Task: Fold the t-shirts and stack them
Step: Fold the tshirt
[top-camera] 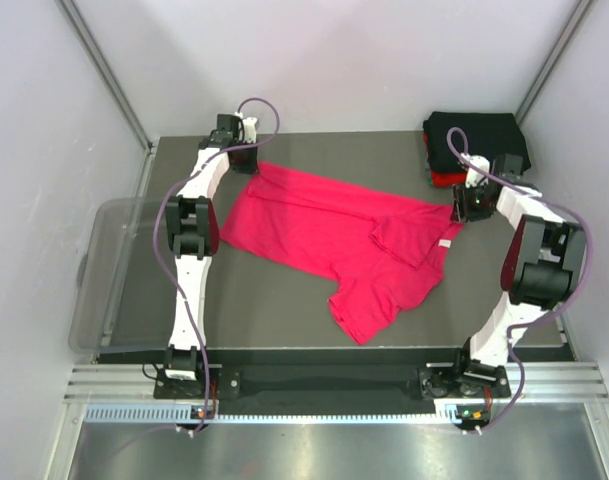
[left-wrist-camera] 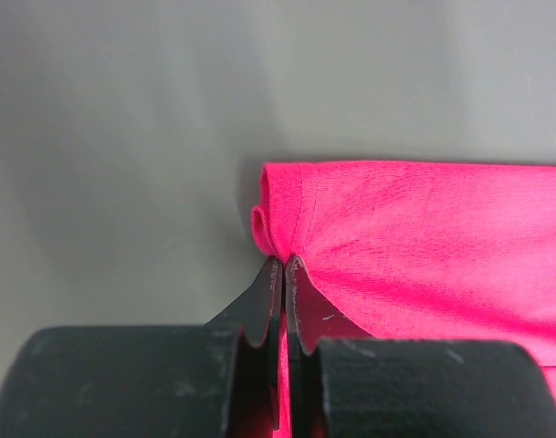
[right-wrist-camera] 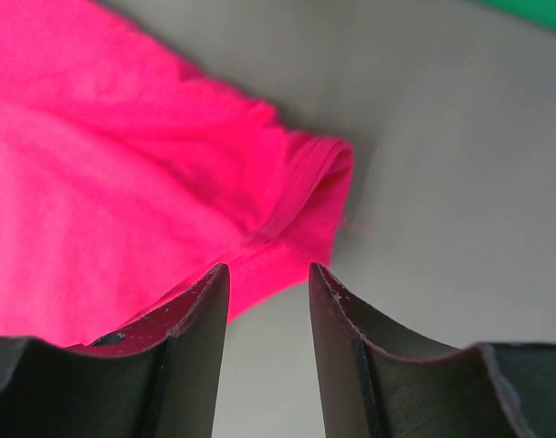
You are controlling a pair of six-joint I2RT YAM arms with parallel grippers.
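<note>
Desk: flat, matte, dark grey, walled in by pale panels on three sides. Open surface lies along the near edge and in front of the shirt; the far edge is close behind it.

Magenta t-shirt: soft knit cloth, spread roughly flat across the middle of the desk, running from far left to right. One sleeve points toward the near edge. The right part is folded over itself with loose creases. The hem shows a stitched seam line in the left wrist view.

Clear plastic bin: rigid, see-through, rounded corners, hanging off the desk's left side, well apart from the shirt.

Folded stack: far right corner, black cloth on top, a red edge below. A green strip shows in the right wrist view.

Left gripper: at the shirt's far left corner. Jaws pressed together, pinching the rolled hem corner at their tips.

Right gripper: at the shirt's right edge, near the stack. Jaws stand partly apart, gripping nothing; one finger overlaps the ribbed hem, and bare desk shows in the gap.

White neck label: small, on the folded right part.
</note>
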